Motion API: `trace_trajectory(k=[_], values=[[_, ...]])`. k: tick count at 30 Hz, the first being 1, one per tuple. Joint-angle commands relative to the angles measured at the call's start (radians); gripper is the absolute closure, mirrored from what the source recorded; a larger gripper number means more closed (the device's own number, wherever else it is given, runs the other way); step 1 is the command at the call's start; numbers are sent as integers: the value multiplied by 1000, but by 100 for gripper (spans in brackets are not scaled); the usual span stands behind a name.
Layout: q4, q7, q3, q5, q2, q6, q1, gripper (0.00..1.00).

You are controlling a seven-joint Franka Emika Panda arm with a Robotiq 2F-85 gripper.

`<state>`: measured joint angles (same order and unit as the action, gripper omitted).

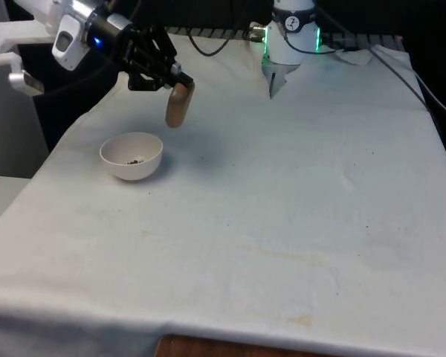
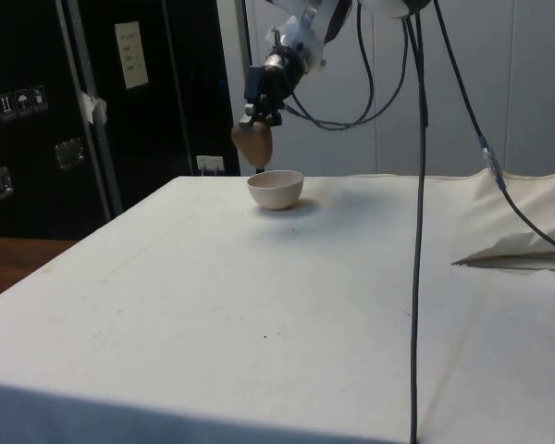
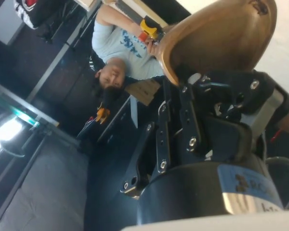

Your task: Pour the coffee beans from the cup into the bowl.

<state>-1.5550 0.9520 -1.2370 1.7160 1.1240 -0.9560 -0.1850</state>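
End effector, smooth wooden cup

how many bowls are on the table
1. The white bowl sits on the cloth near the front view's left edge, with a few dark beans inside. The claw holds a tan cup tilted above and beside it.

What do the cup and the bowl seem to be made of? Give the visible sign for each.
Cup: probably wood or a wood-look plastic, going by its warm brown, smooth, slightly glossy wall. Bowl: likely glazed ceramic or plastic, being plain off-white with a smooth rounded rim.
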Motion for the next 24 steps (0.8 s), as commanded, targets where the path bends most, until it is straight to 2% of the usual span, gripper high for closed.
trace_trajectory(k=[1,2,5,6,7,9,14,15,16,23,24], values=[[-19,-1,-15,-7,-3,-24,-26,99],[-19,-1,-15,-7,-3,-24,-26,99],[-18,0,-16,-24,-3,-40,-39,99],[0,1,-2,-22,-1,-23,-18,99],[-18,0,-17,-29,-4,-45,-42,99],[-18,0,-18,-41,-4,-57,-52,99],[-18,0,-18,-62,-7,-79,-69,99],[0,2,-4,-67,-6,-67,-52,99],[-19,1,-17,-72,-8,-89,-76,99],[-21,3,-18,-98,-11,-121,-101,99],[0,3,-4,-100,-9,-104,-80,99]])
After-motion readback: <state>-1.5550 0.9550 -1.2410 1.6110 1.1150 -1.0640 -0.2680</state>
